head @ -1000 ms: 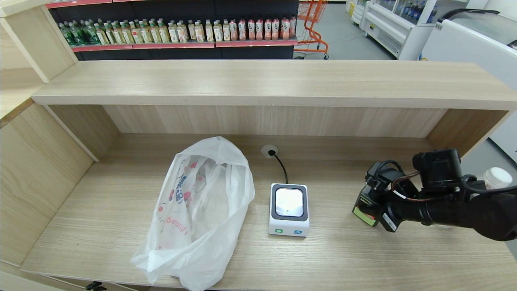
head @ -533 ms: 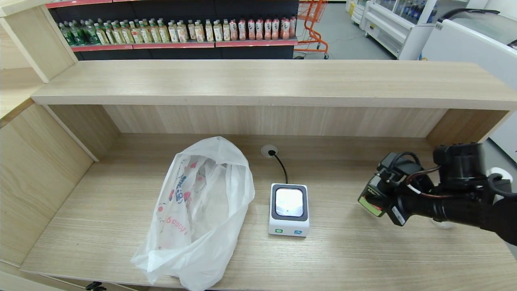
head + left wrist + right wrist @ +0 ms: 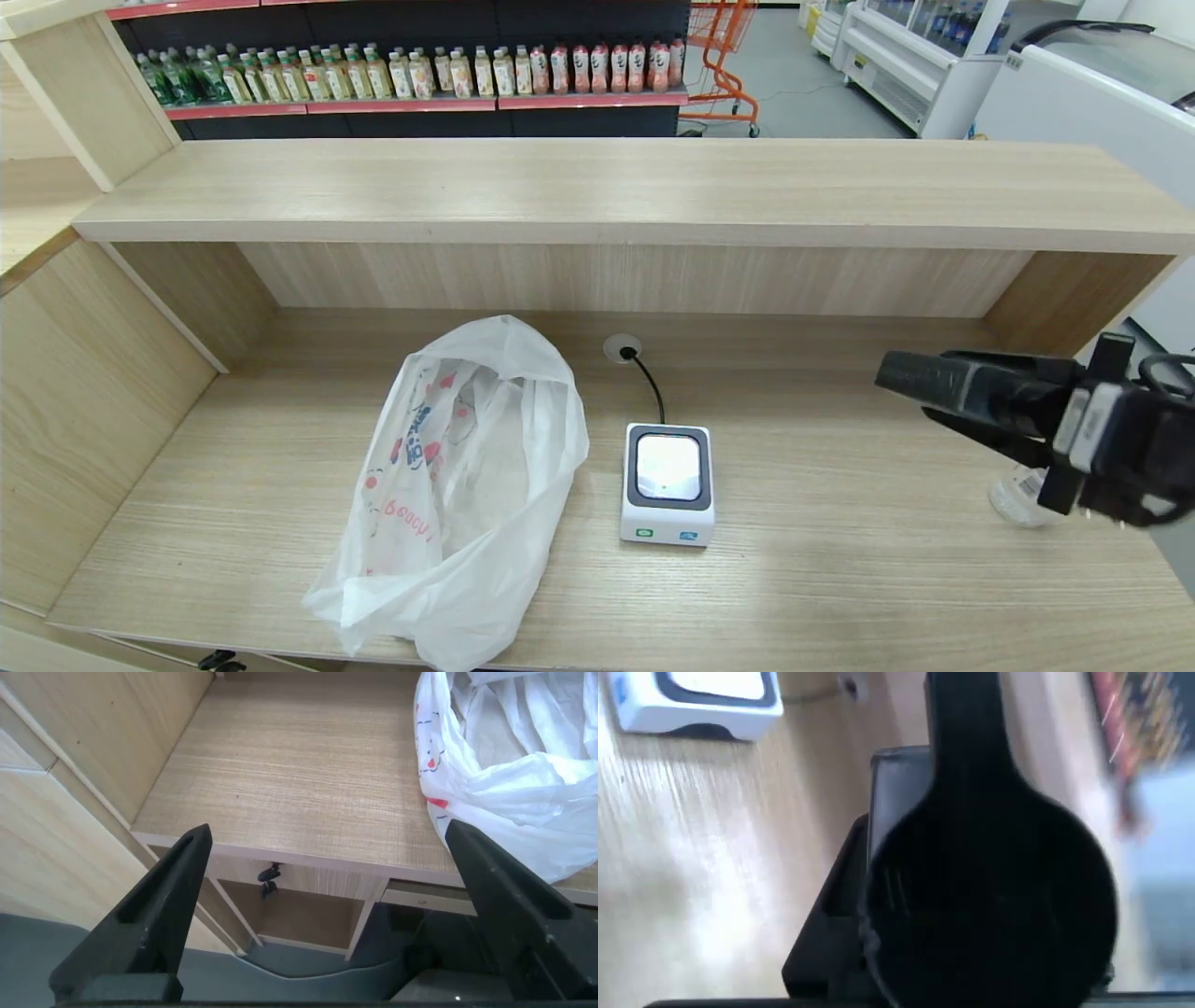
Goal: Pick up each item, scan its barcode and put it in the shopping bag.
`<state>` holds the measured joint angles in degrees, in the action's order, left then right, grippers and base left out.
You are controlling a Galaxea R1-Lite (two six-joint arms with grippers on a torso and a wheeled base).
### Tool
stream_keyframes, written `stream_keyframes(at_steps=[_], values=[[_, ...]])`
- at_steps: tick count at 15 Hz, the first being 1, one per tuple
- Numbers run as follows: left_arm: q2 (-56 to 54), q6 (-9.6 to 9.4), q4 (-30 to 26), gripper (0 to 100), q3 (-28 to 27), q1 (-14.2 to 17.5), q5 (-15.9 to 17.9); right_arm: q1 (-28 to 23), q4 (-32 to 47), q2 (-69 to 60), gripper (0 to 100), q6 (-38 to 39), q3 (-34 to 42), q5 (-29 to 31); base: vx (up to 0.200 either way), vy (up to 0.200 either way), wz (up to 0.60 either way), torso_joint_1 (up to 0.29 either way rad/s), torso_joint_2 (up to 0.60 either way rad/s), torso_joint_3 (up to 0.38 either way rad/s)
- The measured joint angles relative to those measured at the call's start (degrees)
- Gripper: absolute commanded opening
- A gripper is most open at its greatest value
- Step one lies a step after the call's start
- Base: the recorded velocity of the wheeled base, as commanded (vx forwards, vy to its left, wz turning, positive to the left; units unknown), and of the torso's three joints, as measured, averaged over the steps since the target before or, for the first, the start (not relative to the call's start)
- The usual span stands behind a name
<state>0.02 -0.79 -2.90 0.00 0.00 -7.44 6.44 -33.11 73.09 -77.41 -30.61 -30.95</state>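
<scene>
CHECKOUT COUNTER: The robot's right gripper (image 3: 910,383) hangs above the right end of the wooden counter (image 3: 840,588), well right of the white barcode scanner (image 3: 667,478). Whether it is open cannot be told, though it is most likely gripping an item, seen as a dark round shape (image 3: 990,896) close before its wrist camera. A clear bottle (image 3: 1016,495) sits on the counter, partly behind that arm. The white shopping bag (image 3: 457,467) lies slumped just left of the scanner. The left gripper (image 3: 327,831), jaws spread wide and empty, hovers off the counter's near edge beside the bag
</scene>
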Motion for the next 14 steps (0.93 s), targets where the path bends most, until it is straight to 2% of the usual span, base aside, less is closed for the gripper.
stream_keyframes(at_steps=[3,5,7,8,9,14], values=[[0.0,0.01,0.0,100,0.0,0.0,0.0,0.0,1.4,0.6,0,-37.9,0.4,-14.3,0.0,0.0,0.0,0.0,0.0,0.0],[0.0,0.01,0.0,100,0.0,0.0,0.0,3.8,7.7,1.6,0,-59.6,0.5,-18.7,0.0,0.0,0.0,0.0,0.0,0.0],[0.0,0.01,0.0,100,0.0,0.0,0.0,9.6,14.8,3.8,0,-75.4,0.8,-20.9,0.0,0.0,0.0,0.0,0.0,0.0],[0.0,0.01,0.0,100,0.0,0.0,0.0,12.3,15.8,5.2,0,-80.7,0.9,-21.5,0.0,0.0,0.0,0.0,0.0,0.0],[0.0,0.01,0.0,100,0.0,0.0,0.0,14.3,16.2,6.6,0,-82.5,1.0,-21.8,0.0,0.0,0.0,0.0,0.0,0.0],[0.0,0.01,0.0,100,0.0,0.0,0.0,22.9,7.6,12.5,0,-83.0,-0.8,-25.1,0.0,0.0,0.0,0.0,0.0,0.0]])
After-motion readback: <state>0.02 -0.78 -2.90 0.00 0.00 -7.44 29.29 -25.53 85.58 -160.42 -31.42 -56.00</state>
